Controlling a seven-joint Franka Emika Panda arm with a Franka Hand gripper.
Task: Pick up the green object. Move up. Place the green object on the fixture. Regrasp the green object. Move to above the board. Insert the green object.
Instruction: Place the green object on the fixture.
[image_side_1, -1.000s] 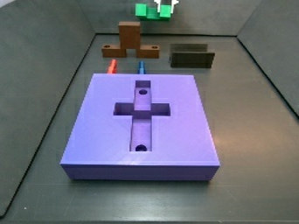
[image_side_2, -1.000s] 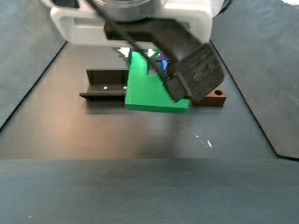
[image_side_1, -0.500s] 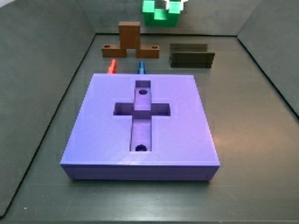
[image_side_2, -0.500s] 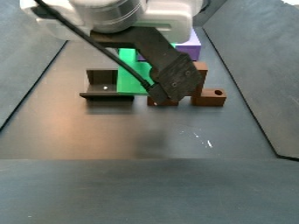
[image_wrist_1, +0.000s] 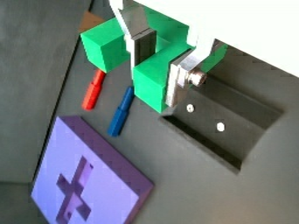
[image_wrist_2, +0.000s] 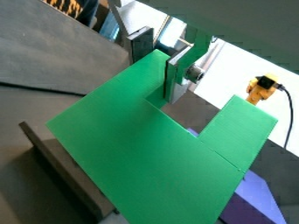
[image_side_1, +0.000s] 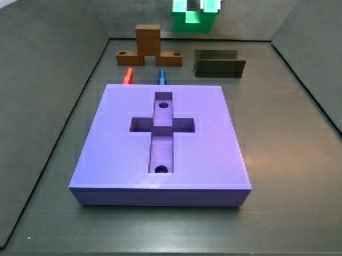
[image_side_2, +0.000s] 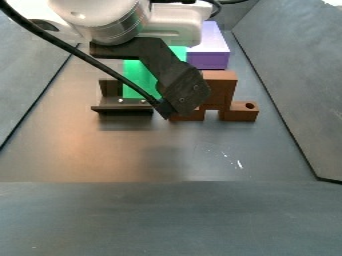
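My gripper (image_wrist_1: 158, 61) is shut on the green object (image_wrist_1: 108, 45), its silver fingers (image_wrist_1: 184, 80) clamping a narrow part of the stepped block. Both wrist views show this hold, and the green object (image_wrist_2: 140, 162) fills most of one of them. In a side view the green object (image_side_1: 201, 13) hangs high at the back, above and slightly left of the fixture (image_side_1: 221, 65). From the opposite side the green object (image_side_2: 135, 73) shows behind the arm, over the fixture (image_side_2: 123, 102). The lavender board (image_side_1: 163, 130) with its cross recess lies in front. The fixture (image_wrist_1: 222, 131) lies below the held block.
A brown stepped block (image_side_1: 147, 44) stands beside the fixture, and shows as the brown block (image_side_2: 218, 100) from the opposite side. A red peg (image_side_1: 128, 74) and a blue peg (image_side_1: 160, 75) lie between it and the board. Grey walls enclose the floor.
The gripper has carried the green object sideways from above the brown block toward the fixture, staying high. Its grip has not changed.
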